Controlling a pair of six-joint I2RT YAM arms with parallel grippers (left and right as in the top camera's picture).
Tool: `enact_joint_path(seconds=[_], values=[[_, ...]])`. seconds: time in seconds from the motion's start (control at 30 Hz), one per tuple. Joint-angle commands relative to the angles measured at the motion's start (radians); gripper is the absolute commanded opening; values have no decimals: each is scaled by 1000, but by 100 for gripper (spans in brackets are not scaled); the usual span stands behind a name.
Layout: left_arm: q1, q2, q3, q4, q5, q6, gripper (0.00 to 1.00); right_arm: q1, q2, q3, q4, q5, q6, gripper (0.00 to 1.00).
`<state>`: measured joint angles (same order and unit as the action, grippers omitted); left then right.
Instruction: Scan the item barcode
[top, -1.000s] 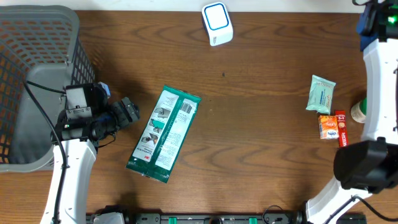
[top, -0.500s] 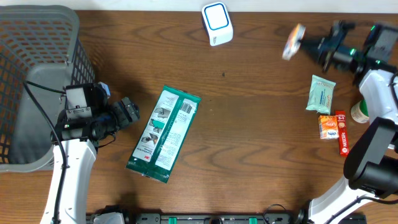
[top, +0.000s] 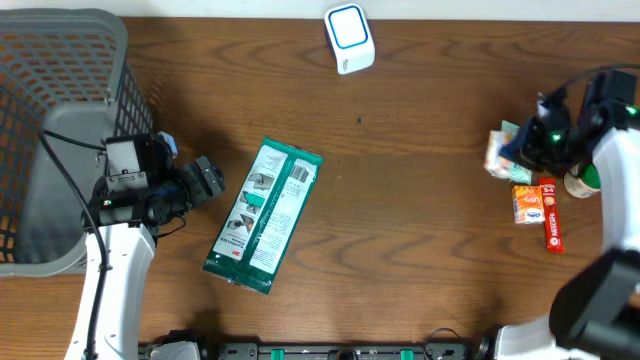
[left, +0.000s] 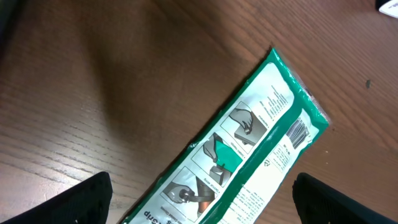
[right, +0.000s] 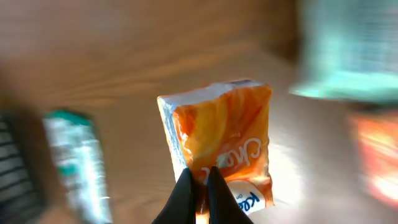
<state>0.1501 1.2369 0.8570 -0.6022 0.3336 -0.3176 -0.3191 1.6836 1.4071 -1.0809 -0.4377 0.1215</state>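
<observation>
The orange packet (right: 217, 143) is pinched tight in the right gripper (right: 200, 177). It has been swung from the scanner (top: 349, 38) back beside the small packs (top: 530, 203), so scanning seems done. The left gripper (top: 208, 180) is held wide, empty.

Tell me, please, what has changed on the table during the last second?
The right gripper, shut on the orange pack, swung in toward the scanner, then carried the pack back to the right, near the boxes. The open left gripper, the green packet and the scanner stayed put.
</observation>
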Motion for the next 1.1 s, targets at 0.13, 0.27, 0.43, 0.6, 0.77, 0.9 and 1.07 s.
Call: enact_joint_path(seconds=[0.13,0.27,0.43,0.6,0.77,0.9,1.07], values=[[9,4,6,-3,-14,-13,93,19,-42,-26,37,492,39,2],[9,4,6,-3,-14,-13,93,19,-11,-62,88,489,38,78],[9,4,6,-3,-14,-13,93,19,14,-89,105,484,39,99],[8,4,6,-3,-14,-13,93,20,22,-92,124,375,39,99],[8,4,6,-3,-14,-13,93,23,22,-98,123,47,38,99],[8,4,6,-3,-14,-13,93,52,23,-127,125,-67,39,99],[9,4,6,-3,-14,-13,93,132,23,-211,164,-68,39,99]])
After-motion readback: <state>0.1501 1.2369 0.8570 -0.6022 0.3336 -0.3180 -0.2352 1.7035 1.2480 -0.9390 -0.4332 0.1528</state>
